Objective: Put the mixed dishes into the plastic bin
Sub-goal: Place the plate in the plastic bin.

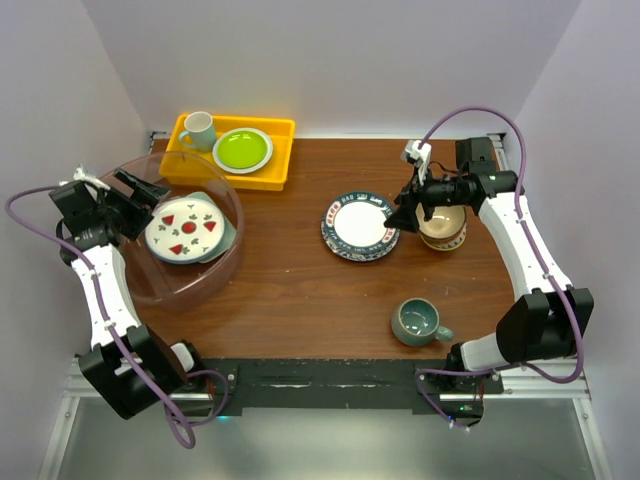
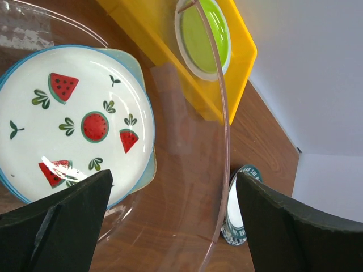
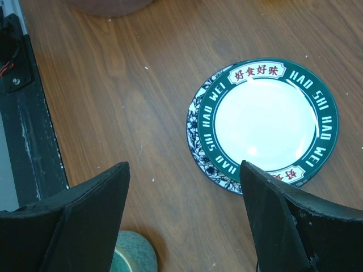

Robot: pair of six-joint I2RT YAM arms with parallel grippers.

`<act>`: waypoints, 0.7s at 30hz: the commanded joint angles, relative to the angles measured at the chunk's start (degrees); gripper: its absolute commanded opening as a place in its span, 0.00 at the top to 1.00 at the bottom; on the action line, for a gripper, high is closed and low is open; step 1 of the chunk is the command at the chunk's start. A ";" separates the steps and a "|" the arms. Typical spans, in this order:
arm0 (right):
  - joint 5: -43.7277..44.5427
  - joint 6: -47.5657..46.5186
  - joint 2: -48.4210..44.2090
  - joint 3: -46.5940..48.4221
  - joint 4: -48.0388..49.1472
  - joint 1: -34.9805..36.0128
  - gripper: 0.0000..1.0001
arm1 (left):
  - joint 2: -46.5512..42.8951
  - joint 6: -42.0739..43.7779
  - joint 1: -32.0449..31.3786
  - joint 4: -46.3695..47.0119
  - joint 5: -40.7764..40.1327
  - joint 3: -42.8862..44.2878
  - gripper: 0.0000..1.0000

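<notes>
Pinkish clear plastic forms the plastic bin (image 1: pixel 205 282), which sits at the left edge of the wooden table (image 1: pixel 300 290). Inside it a watermelon-patterned plate (image 1: pixel 183 230) lies on a pale green tray (image 1: pixel 229 236). The left wrist view shows what the overhead one only hints at: the tray's rounded corner (image 2: pixel 133 62) peeks past the plate (image 2: pixel 74 122), and the bin's rim (image 2: pixel 224 113) curves close to the yellow tray (image 2: pixel 170 51) holding a lime-green plate (image 2: pixel 207 34). From above, a pale blue mug (image 1: pixel 198 130) shares that tray at the far edge. The left gripper (image 1: pixel 148 198) hangs over the bin's left rim, jaws spread wide and empty. Near the table's middle, a green-rimmed plate (image 1: pixel 358 225) rests on a blue-patterned plate. The right wrist view shows the lower one (image 3: pixel 191 127) jutting out only on one side of the upper (image 3: pixel 271 122). The right gripper (image 1: pixel 403 212) hovers at these plates' right edge, wide apart, holding nothing. A cream-tan bowl (image 1: pixel 443 228) stands just beyond, partly covered by the arm. A teal mug (image 1: pixel 418 321) stands toward the near edge, with bare wood between it and the bin. In the right wrist view the mug (image 3: pixel 133 252) is cut off by the frame.
</notes>
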 commanded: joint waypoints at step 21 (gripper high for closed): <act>0.91 -1.07 -1.53 3.42 -1.12 -0.27 0.18 | -1.33 -0.12 -7.45 3.13 2.44 6.12 0.04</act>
